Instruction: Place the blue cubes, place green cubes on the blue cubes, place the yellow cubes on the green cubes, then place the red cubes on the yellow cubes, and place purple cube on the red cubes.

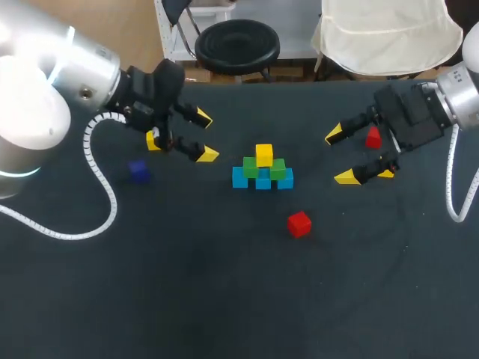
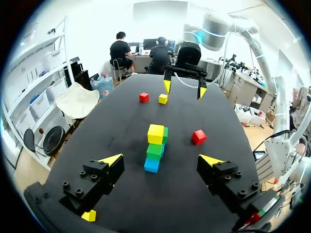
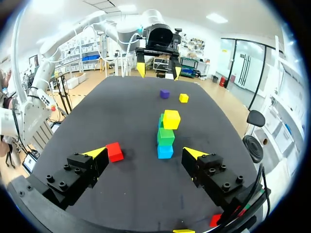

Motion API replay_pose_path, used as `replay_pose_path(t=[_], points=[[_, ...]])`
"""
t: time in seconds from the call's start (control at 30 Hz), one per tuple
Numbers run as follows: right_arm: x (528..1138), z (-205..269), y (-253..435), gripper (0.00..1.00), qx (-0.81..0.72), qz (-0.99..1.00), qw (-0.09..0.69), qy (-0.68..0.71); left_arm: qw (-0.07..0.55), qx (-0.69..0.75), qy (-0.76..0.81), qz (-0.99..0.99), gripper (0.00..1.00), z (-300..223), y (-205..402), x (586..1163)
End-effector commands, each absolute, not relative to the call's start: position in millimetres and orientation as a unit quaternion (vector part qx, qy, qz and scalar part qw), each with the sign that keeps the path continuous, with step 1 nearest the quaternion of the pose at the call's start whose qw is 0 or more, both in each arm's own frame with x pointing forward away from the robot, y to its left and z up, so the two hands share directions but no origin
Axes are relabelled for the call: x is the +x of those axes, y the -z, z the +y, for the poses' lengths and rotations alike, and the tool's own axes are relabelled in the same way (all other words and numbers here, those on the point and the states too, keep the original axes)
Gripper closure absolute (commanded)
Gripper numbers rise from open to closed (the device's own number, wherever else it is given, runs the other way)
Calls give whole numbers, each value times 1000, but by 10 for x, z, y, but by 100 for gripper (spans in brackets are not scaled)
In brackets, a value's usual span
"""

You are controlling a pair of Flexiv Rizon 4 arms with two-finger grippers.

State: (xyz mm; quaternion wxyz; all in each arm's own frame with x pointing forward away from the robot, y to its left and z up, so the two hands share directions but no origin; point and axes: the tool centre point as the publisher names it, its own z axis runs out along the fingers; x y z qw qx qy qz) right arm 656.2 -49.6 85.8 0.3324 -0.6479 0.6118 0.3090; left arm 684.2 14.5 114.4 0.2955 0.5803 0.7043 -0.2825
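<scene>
A pyramid stands mid-table: three blue cubes (image 1: 263, 182) in a row, two green cubes (image 1: 278, 169) on them, one yellow cube (image 1: 263, 155) on top. A loose red cube (image 1: 299, 224) lies in front of it. My left gripper (image 1: 206, 136) hovers open to the pyramid's left, with a yellow cube (image 1: 153, 140) under its wrist and a purple cube (image 1: 138, 170) nearby. My right gripper (image 1: 339, 155) hovers open to the right, above a red cube (image 1: 373, 137) and a yellow cube (image 1: 386, 173). Both wrist views face the pyramid (image 2: 155, 145) (image 3: 166, 131) between empty fingers.
White cable loops (image 1: 101, 187) trail from my left arm over the table's left side, and another cable (image 1: 451, 187) hangs by my right arm. The dark table (image 1: 224, 299) stretches wide in front of the pyramid.
</scene>
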Motion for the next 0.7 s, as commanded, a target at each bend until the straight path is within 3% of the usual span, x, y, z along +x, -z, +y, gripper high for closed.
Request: replay_pose_path(t=[0.03, 0.7], points=[[6474, -623, -941, 0, -648, 615, 334, -301, 296, 580, 282, 704, 0, 147, -1145, 6837], [6271, -1724, -843, 0, -587, 685, 307, -302, 296, 580, 282, 704, 0, 147, -1145, 6837]])
